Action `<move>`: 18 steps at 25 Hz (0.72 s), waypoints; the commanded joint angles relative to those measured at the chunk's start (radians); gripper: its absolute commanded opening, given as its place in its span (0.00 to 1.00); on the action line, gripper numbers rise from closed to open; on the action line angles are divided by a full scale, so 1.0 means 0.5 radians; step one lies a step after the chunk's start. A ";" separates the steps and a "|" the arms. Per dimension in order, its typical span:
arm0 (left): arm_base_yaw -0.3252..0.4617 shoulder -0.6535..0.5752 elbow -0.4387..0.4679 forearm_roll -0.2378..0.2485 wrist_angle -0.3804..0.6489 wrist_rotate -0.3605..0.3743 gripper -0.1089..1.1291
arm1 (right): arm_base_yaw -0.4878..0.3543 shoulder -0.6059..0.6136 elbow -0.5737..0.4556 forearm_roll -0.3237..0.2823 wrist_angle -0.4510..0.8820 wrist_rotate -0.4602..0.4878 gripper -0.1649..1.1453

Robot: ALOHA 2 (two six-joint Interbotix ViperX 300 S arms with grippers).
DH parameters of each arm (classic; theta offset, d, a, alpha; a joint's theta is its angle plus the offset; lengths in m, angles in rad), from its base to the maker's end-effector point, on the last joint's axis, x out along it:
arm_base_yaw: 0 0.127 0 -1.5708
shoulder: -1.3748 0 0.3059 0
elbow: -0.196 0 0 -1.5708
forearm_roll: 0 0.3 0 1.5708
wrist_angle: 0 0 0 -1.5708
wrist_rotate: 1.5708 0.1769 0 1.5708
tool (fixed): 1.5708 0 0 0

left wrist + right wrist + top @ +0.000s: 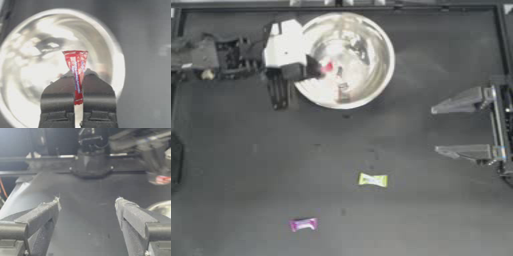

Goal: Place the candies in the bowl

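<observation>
Red and crinkled, the small foil-wrapped candy (76, 72) stands pinched between the two dark jaws of the left claw (78, 86), its long axis running straight out along the claw's own line, most of the wrapper poking past the fingertips and a short tail showing in the slit behind them. What the coming move turns on is what lies under that candy: from above, the left claw (308, 69) has reached in from the left over the near rim of the large round shiny metal bowl (371, 85), and the red sweet (327, 66) hangs over the bowl's reflective inside, left of its centre and clear of the rim. In the left wrist view the bowl's bright hollow (33, 75) fills the space behind the wrapper, so by my judgement a plain letting-go would drop it inside; no sideways shift looks needed. The candy does not appear to touch the metal, though how high it hangs I cannot tell. The right claw (459, 127) waits at the right edge of the dark desk (238, 175), jaws spread wide and holding nothing. Still out on the desk, well apart from the bowl, lie a yellow-green wrapped candy (373, 179) and a purple-pink rectangular packet (303, 224); the yellow-green one sits nearer the right claw.
</observation>
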 commanded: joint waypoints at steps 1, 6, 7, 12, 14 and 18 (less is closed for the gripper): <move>0.114 0.071 -0.077 -0.003 -0.123 0.003 0.14 | 0.003 0.009 -0.021 0.006 -0.015 0.000 0.87; 0.193 0.279 -0.147 -0.006 -0.209 0.003 0.14 | 0.003 0.009 -0.021 0.006 -0.025 0.000 0.87; 0.202 0.316 -0.166 -0.006 -0.218 0.003 0.14 | 0.003 0.009 -0.021 0.006 -0.025 0.000 0.87; 0.224 0.472 -0.258 -0.009 -0.221 0.003 0.14 | 0.003 0.009 -0.018 0.012 -0.028 0.000 0.87; 0.233 0.512 -0.279 -0.006 -0.221 0.003 0.16 | 0.003 0.009 -0.012 0.021 -0.028 0.000 0.87; 0.264 0.577 -0.298 0.000 -0.233 0.015 0.37 | 0.003 0.009 0.000 0.034 -0.028 0.000 0.87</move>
